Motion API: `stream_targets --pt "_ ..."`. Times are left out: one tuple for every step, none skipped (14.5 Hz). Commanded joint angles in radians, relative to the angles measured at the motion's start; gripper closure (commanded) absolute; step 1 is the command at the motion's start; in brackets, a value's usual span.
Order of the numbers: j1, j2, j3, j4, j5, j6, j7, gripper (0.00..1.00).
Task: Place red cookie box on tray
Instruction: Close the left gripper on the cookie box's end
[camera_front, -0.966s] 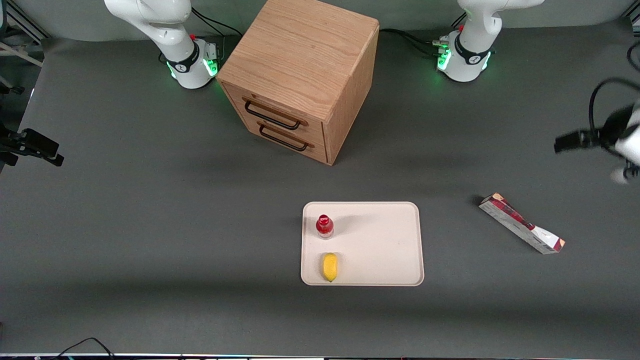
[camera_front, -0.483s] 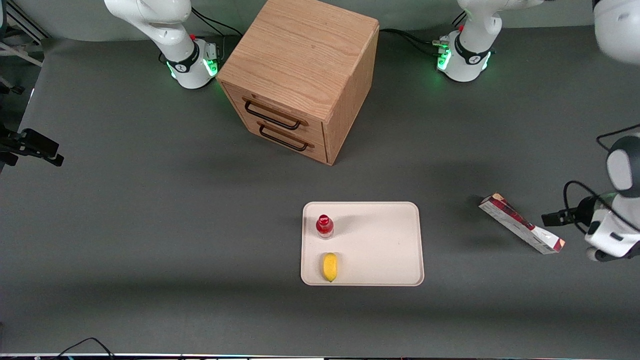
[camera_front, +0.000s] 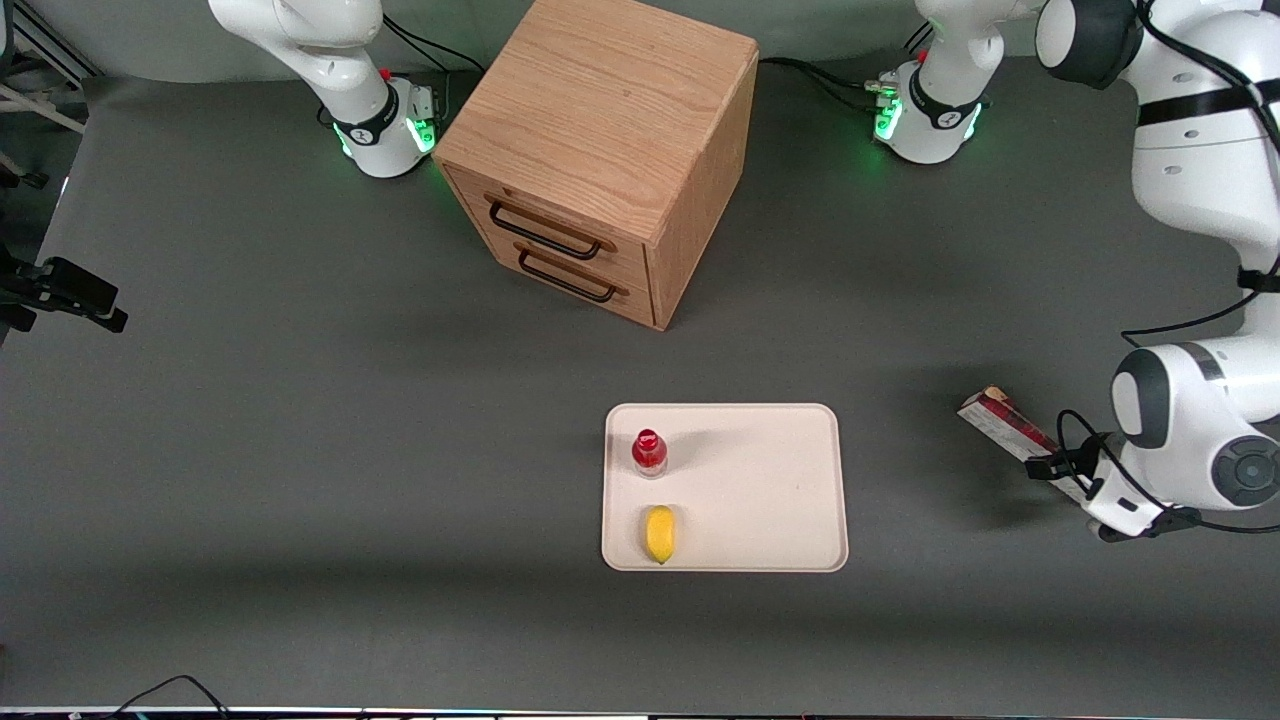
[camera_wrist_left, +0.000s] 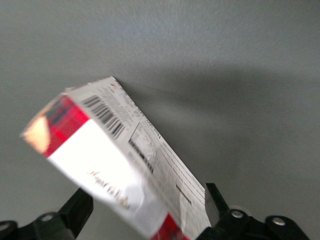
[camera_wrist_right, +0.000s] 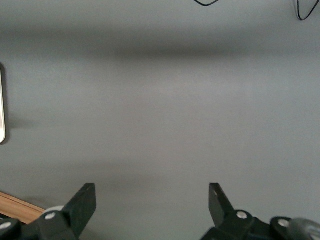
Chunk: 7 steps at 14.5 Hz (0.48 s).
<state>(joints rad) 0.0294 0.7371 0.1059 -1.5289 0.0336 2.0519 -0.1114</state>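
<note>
you are looking at a dark grey bench (camera_front: 300, 450) from the front. the red cookie box (camera_front: 1005, 425) lies flat on the bench toward the working arm's end, well apart from the tray (camera_front: 780, 500). it lies at a slant, its red plaid end pointing toward the tray and the wooden drawer cabinet (camera_front: 600, 150); its white end is covered by the arm in this view. your left gripper (camera_wrist_left: 150, 212) hangs over that white end, wrist turned down.

in the left wrist view the red cookie box (camera_wrist_left: 120, 165) runs between the two dark fingers (camera_wrist_left: 75, 212), one on each long side. the fingers are spread wide and hold nothing; the right edge of the box reaches the right finger in this view. this looks like a line-up for a pinch across the narrow width, though the wrist is not yet turned to match the slant of the box.

the tray is cream-white and sits near the middle of the bench, nearer the front camera than the cabinet. a small red-capped bottle (camera_front: 649, 452) stands on it and a yellow lemon (camera_front: 659, 534) lies on it, both along the edge toward the parked arm's end. the half of the tray toward the working arm is bare, and that seems the natural place for the long box.

nothing is lifted yet; the grasp is the step in hand.
</note>
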Motion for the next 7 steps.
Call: stream_targets --pt "-0.008 -0.024 0.011 -0.037 0.003 0.019 -0.002 1.00" --pt "-0.008 -0.025 0.011 -0.037 0.002 0.013 -0.004 1.00" --pt "-0.008 -0.027 0.011 -0.037 0.000 0.011 -0.004 1.00" --pt "-0.008 -0.030 0.011 -0.037 0.000 0.007 -0.005 1.00" --pt "-0.006 -0.034 0.011 -0.036 -0.001 0.007 -0.005 1.00" --pt "-0.006 -0.038 0.011 -0.030 -0.001 -0.001 -0.008 1.00" --pt "-0.008 -0.054 0.011 -0.021 -0.001 -0.013 -0.007 1.00"
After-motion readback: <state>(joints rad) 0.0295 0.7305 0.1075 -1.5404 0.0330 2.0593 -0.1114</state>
